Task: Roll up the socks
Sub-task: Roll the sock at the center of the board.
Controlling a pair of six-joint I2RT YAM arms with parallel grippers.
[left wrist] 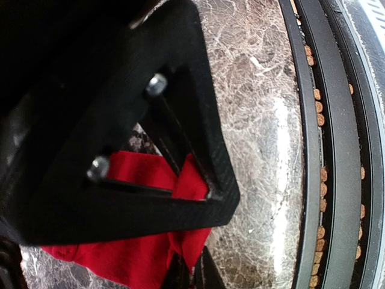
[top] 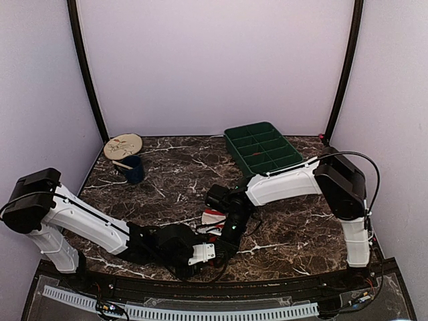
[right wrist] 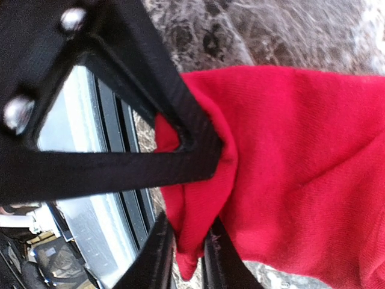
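While your left gripper (left wrist: 191, 268) and right gripper (right wrist: 187, 256) both pinch the red sock (right wrist: 289, 168), tugging apart could undo its fold.

You'll find no text, label, brand or number here that can be read; the marks on the round disc (top: 123, 146) are too small.

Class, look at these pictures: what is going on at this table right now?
Two robot arms are working on a red fabric sock near the front edge of the dark marble table. The left tool and the right tool meet there, and each pinches a fold of the red cloth. The sock looks loosely bunched, and no finished roll is visible.
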